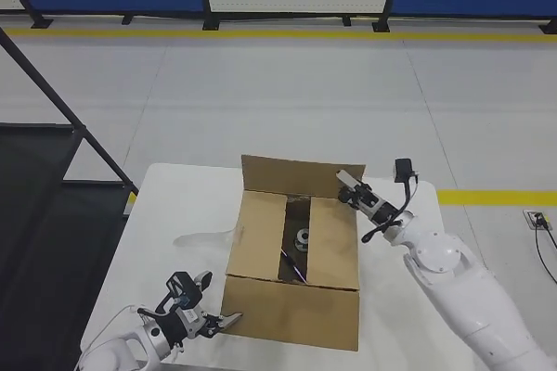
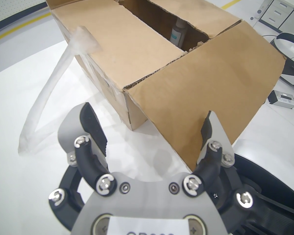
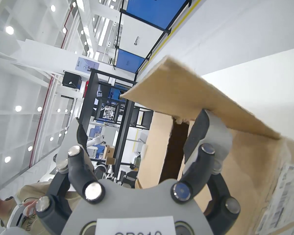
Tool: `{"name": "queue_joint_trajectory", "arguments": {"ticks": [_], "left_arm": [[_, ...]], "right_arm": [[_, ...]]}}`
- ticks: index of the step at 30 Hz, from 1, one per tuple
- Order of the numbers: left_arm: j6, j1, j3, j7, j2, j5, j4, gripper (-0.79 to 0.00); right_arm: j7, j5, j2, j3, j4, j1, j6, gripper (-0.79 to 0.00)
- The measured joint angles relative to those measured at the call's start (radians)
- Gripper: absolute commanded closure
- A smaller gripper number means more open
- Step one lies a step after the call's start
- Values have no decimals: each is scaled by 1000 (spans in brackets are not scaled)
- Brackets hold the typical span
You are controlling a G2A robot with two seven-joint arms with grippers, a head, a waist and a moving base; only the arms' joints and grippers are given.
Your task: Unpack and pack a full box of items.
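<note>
Left tool [image 2: 148,110] and right tool [image 3: 140,118] gape wide, gripping nothing (each beside a flap of the box [image 1: 260,236]).

A white table [image 1: 153,269] carries a brown cardboard box [image 1: 258,236] standing about mid-table with its top flaps partly open, and a crumpled strip of clear tape [image 1: 200,238] trails from the box's left side onto the tabletop just beside it.

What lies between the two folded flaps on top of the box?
A dark open gap lies there. Through it, a bottle shows inside the box. The left wrist view shows this best; the top view shows the same gap.
</note>
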Motion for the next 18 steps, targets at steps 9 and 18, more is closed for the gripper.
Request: {"name": "queue_joint_trajectory", "arguments": {"ticks": [9, 18], "left_arm": [[8, 11, 0, 12, 4, 2, 0, -785], [16, 19, -3, 23, 7, -8, 9, -785]], "right_arm": [[-210, -163, -86, -121, 202, 134, -2, -785], [-160, -168, -150, -175, 369, 206, 8, -785]]}}
